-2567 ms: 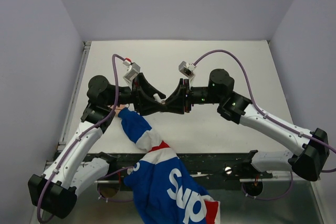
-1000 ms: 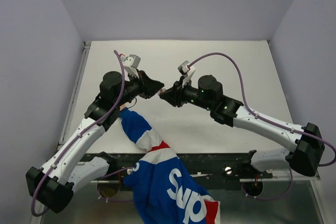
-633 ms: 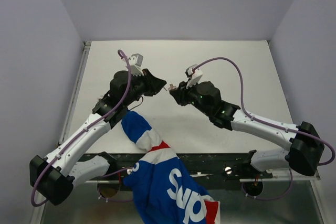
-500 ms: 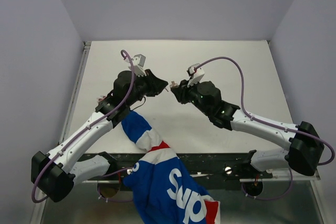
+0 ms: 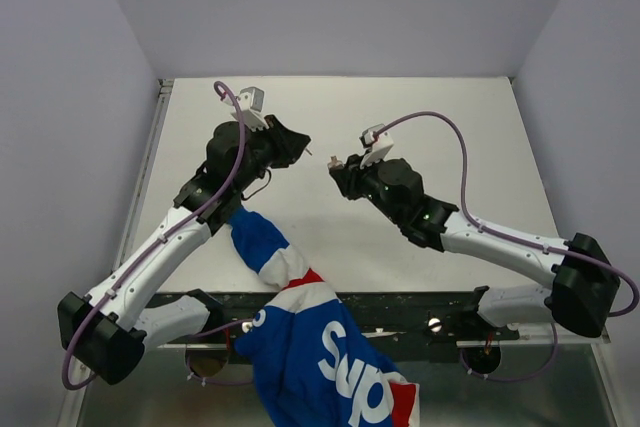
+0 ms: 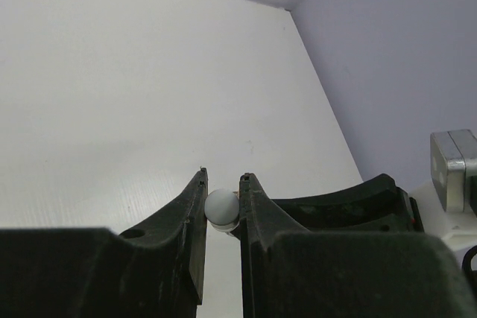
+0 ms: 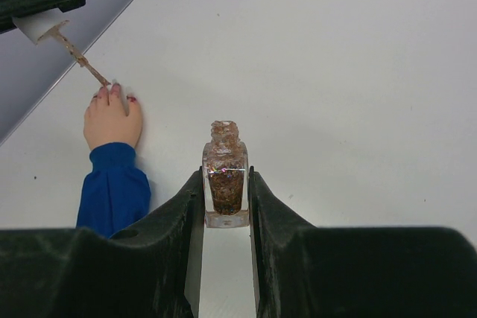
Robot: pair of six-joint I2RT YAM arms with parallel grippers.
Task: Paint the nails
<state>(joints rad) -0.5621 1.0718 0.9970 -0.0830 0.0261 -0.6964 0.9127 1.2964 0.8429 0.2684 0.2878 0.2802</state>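
While the left arm is covering the hand from above, the right wrist view is showing the nails, tiny and reddish, resting on the tabletop. Left jaws are pinching the pale brush cap; right jaws are clamping the open bottle. Both are standing farther apart than half a second ago.
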